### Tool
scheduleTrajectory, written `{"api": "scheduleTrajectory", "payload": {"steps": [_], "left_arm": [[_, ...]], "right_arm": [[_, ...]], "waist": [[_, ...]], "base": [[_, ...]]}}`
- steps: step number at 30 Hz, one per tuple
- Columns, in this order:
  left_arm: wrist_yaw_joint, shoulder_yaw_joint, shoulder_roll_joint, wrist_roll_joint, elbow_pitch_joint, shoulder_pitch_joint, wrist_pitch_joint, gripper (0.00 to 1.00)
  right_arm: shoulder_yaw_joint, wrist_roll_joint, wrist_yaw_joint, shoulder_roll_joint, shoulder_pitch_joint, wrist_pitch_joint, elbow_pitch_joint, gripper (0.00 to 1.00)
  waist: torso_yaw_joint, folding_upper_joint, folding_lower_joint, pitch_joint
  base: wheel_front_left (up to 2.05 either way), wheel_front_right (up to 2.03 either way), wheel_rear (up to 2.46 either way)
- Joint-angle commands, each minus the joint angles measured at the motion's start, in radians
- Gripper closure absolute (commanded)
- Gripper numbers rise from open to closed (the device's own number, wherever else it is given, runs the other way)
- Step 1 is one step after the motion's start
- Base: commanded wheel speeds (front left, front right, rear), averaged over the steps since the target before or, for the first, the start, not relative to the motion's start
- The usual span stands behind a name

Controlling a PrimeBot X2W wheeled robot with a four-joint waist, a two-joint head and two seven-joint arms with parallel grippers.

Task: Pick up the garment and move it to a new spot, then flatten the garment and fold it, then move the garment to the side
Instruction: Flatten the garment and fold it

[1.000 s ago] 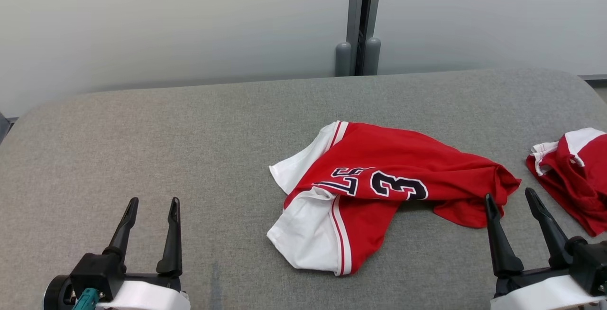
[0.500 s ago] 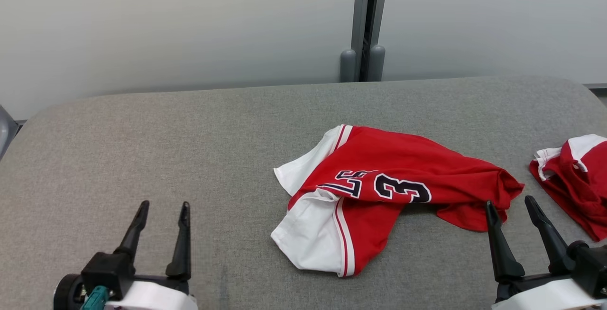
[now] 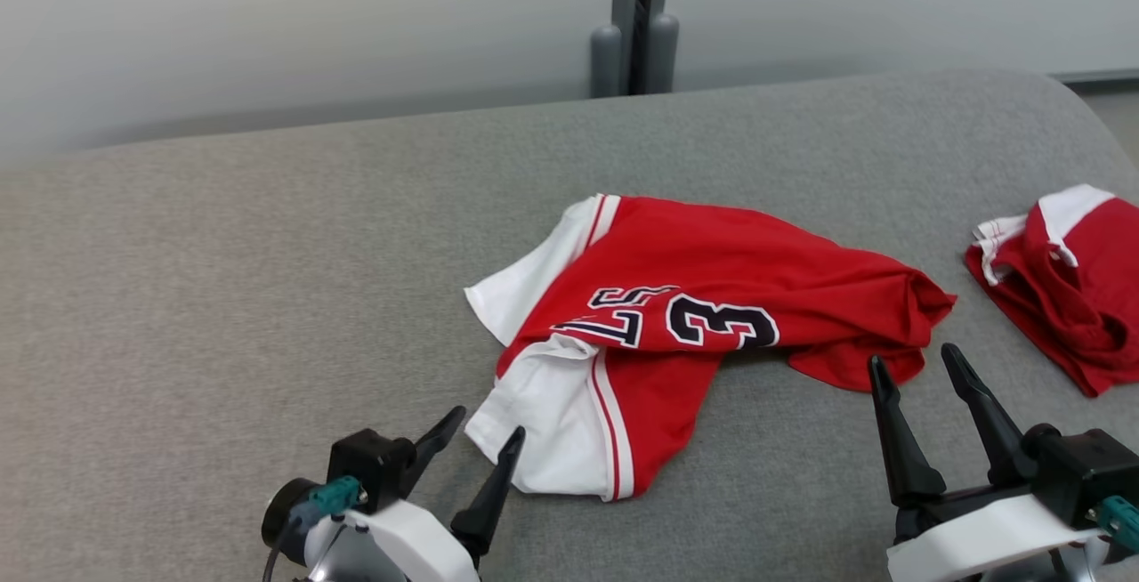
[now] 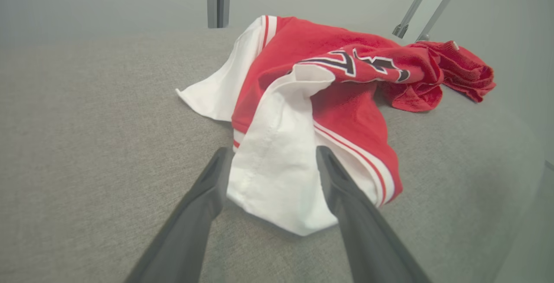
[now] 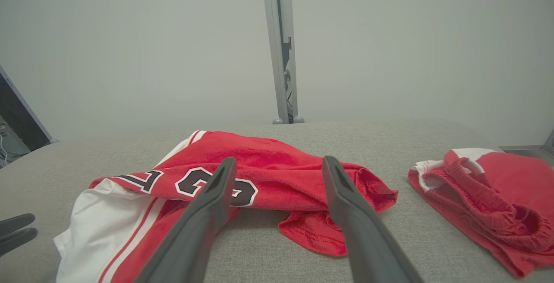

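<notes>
The grey cushion (image 3: 222,297) bears the garment (image 3: 712,270), crumpled and unfolded, so I judge every step is still to do. Its white corner lies at the tips of the left gripper (image 3: 488,424) and its red hem just ahead of the right gripper (image 3: 914,358). Both are spread wide and empty.

- The head camera looks down from above across the grey fabric-covered surface (image 3: 267,253).
- Both wrist cameras sit low, facing the crumpled red-and-white jersey (image 4: 342,105), the left one closest.
</notes>
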Motion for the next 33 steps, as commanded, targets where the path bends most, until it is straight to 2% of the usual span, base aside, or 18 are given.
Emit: {"api": "scheduleTrajectory", "payload": {"steps": [1, 10, 11, 12, 21, 28, 33], "left_arm": [[-0.006, 0.008, 0.006, -0.015, 0.017, -0.026, 0.005, 0.00], [-0.022, 0.029, 0.028, -0.054, 0.106, -0.067, 0.052, 0.00], [-0.025, 0.029, 0.028, -0.058, 0.105, -0.068, 0.047, 0.56], [-0.026, 0.027, 0.029, -0.055, 0.101, -0.069, 0.044, 1.00], [-0.035, 0.018, 0.054, -0.062, 0.002, -0.043, 0.035, 1.00], [0.021, 0.061, 0.108, -0.025, -0.125, -0.036, 0.020, 1.00], [0.091, 0.131, 0.113, -0.012, -0.218, -0.020, -0.054, 1.00]], "right_arm": [[0.001, 0.008, 0.000, -0.003, -0.018, -0.013, 0.005, 0.00], [0.007, 0.012, 0.000, -0.003, -0.046, -0.032, 0.033, 0.00], [0.005, 0.013, 0.000, -0.003, -0.047, -0.033, 0.037, 0.00], [0.003, 0.013, 0.000, -0.003, -0.046, -0.034, 0.039, 0.00], [-0.026, -0.001, 0.000, -0.004, -0.052, -0.046, 0.038, 0.00], [-0.048, -0.007, 0.000, -0.004, -0.065, -0.056, 0.034, 0.00], [-0.061, 0.006, 0.000, -0.004, -0.056, -0.063, 0.037, 0.00]], "waist": [[-0.032, -0.0001, 0.0000, 0.035], [-0.068, -0.0001, 0.0000, 0.077], [-0.069, -0.0001, 0.0000, 0.078], [-0.069, -0.0001, 0.0000, 0.078], [-0.030, -0.0001, 0.0000, 0.063], [0.009, -0.0001, 0.0000, 0.054], [0.027, -0.0001, 0.0000, 0.035]], "base": [[0.00, 0.00, 0.00], [0.00, 0.00, 0.00], [0.00, 0.00, 0.00], [0.00, 0.00, 0.00], [0.00, 0.00, 0.00], [0.00, 0.00, 0.00], [0.00, 0.00, 0.00]]}}
